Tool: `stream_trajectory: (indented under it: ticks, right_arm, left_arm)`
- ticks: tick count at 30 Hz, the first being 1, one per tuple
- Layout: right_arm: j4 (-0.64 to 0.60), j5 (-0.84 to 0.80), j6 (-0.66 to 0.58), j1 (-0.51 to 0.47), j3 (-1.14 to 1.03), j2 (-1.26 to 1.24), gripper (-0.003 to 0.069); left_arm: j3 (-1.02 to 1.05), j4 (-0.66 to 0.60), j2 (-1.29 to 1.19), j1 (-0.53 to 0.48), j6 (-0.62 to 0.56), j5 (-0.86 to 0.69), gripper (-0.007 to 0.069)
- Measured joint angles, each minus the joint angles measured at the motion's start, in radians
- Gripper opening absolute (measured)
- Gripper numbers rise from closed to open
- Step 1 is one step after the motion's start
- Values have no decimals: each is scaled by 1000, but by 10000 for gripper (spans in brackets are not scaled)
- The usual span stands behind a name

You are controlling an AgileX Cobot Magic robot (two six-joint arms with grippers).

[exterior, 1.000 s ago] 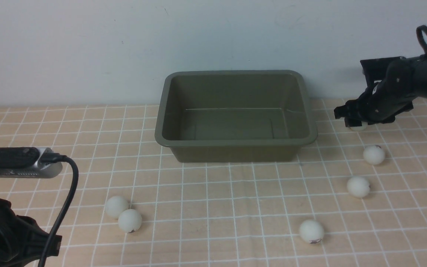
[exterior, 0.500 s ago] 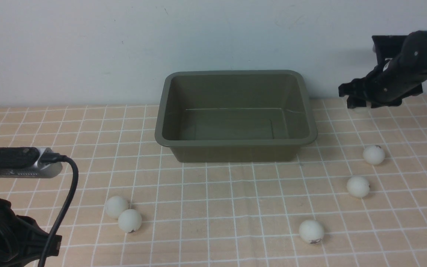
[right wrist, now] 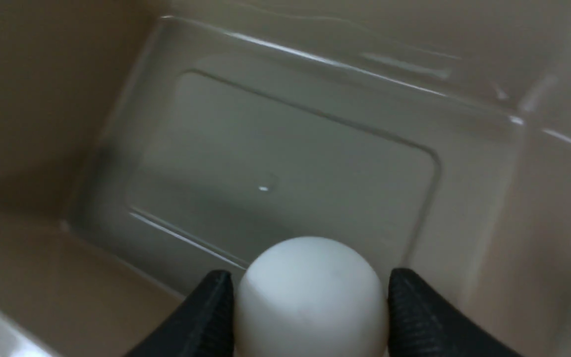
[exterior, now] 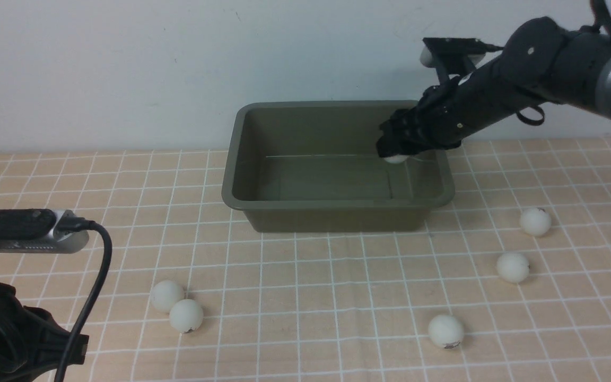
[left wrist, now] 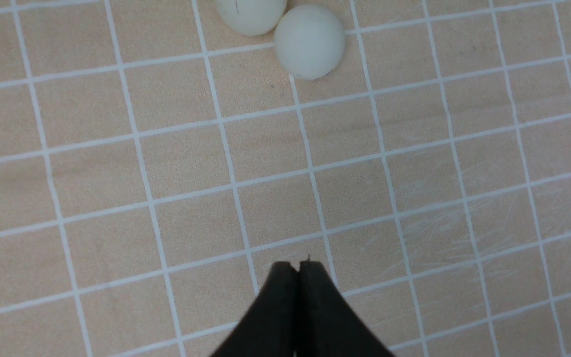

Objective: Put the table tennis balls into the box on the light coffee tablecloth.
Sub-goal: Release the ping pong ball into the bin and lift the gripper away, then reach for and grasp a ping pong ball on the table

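The right arm [exterior: 496,90] reaches in from the right over the olive-green box [exterior: 337,218], and the right jaws are clamped on one white table tennis ball [right wrist: 310,292], one jaw against each side of it. This held ball hangs above the box's floor, toward the right end of the tub and inside the line of its rim. The box stands on the light coffee tablecloth [exterior: 305,276] that covers the tabletop, close to the back wall. Five more balls lie on the cloth in front of the box. To the near left, a first ball [exterior: 167,295] touches a second ball [exterior: 185,315]. To the right, well apart from each other, lie a far ball [exterior: 535,221], a middle ball [exterior: 512,267] and a near ball [exterior: 445,331]. The left arm [exterior: 8,329] sits at the near left corner. The left jaws are pressed together with nothing between them, over bare cloth near the touching pair.
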State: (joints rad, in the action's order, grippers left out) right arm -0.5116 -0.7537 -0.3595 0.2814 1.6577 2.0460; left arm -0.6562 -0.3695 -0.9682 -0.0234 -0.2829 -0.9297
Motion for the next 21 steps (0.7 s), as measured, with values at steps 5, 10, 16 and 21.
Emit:
stream_trajectory:
  ticks: [5,10,16,21]
  right_arm:
    - [-9,18,-1,29,0,31,360]
    - [-15,30,-1,29,0,64,376]
    - [-18,42,-1,29,1,74,451]
    - [-18,15,-1,29,49,75,458]
  left_arm:
    - [0,0,0,0,0,1,-69]
    - [0,0,0,0,0,2,-69]
    - [0,0,0,0,0,3,-69]
    - [0,0,0,0,0,3,-69]
